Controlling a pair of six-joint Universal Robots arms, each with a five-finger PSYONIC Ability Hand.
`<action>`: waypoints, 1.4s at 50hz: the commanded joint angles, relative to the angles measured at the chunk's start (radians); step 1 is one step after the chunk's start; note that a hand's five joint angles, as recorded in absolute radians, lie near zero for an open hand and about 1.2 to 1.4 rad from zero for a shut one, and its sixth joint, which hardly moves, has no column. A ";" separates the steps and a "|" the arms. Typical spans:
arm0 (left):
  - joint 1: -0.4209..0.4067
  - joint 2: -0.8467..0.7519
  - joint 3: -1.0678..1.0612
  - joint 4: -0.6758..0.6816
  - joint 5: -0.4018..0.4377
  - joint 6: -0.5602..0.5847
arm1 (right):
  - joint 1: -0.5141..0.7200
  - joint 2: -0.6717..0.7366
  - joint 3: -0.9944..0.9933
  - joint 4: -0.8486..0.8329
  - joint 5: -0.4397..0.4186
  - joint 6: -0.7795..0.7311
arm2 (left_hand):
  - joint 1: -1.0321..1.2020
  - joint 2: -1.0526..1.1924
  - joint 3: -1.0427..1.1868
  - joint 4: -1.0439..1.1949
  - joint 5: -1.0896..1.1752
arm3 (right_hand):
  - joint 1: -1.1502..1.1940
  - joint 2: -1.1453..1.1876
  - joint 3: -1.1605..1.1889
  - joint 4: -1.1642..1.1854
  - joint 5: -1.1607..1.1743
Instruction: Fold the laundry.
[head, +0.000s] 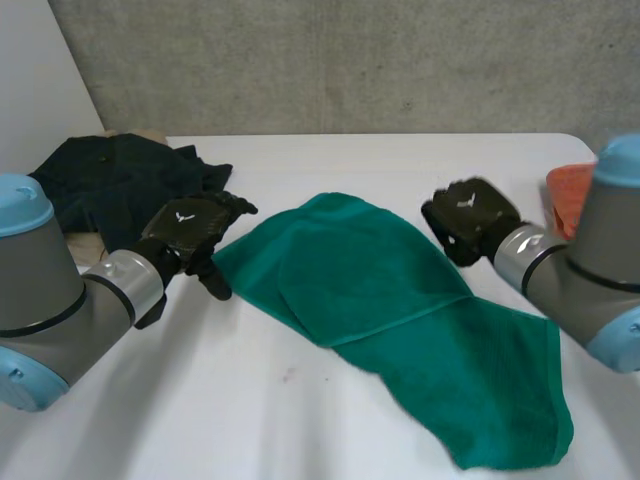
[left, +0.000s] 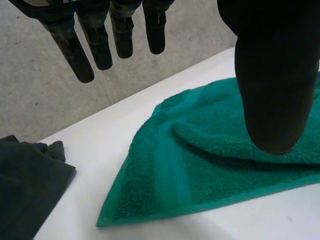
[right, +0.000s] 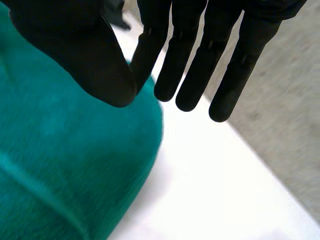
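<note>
A green towel (head: 380, 290) lies partly folded on the white table (head: 300, 420), one flap laid over its middle and its far end trailing toward the front right. My left hand (head: 190, 225) hovers just beside the towel's left corner, fingers (left: 95, 40) straight and apart from the thumb, holding nothing; the towel (left: 210, 165) lies under them. My right hand (head: 468, 215) sits at the towel's upper right edge. In its wrist view the right hand (right: 100, 55) has straight fingers with the thumb close to them, over the towel's rounded edge (right: 60, 165), with no cloth between.
A heap of dark clothing (head: 110, 180) lies at the back left, close behind my left hand, and its edge (left: 25, 185) is next to the towel's corner. An orange cloth (head: 568, 195) sits at the right edge behind my right arm. A grey wall backs the table.
</note>
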 joint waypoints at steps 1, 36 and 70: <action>-0.017 -0.001 -0.002 0.002 0.000 -0.044 | -0.007 0.056 0.000 0.139 0.000 0.025 | 0.012 0.016 0.014 0.022 0.028 | -0.618 -0.615 -0.618 -0.637 -0.631; -0.026 0.008 -0.022 0.017 0.003 -0.046 | -0.009 0.244 -0.078 0.010 0.003 0.042 | 0.006 0.011 0.008 0.016 0.022 | 0.374 0.376 0.374 0.354 0.360; -0.156 -0.354 0.268 0.141 -0.271 -0.100 | 0.231 -0.522 -0.042 0.164 0.012 0.309 | 1.139 1.143 1.141 1.149 1.155 | 0.374 0.376 0.374 0.354 0.360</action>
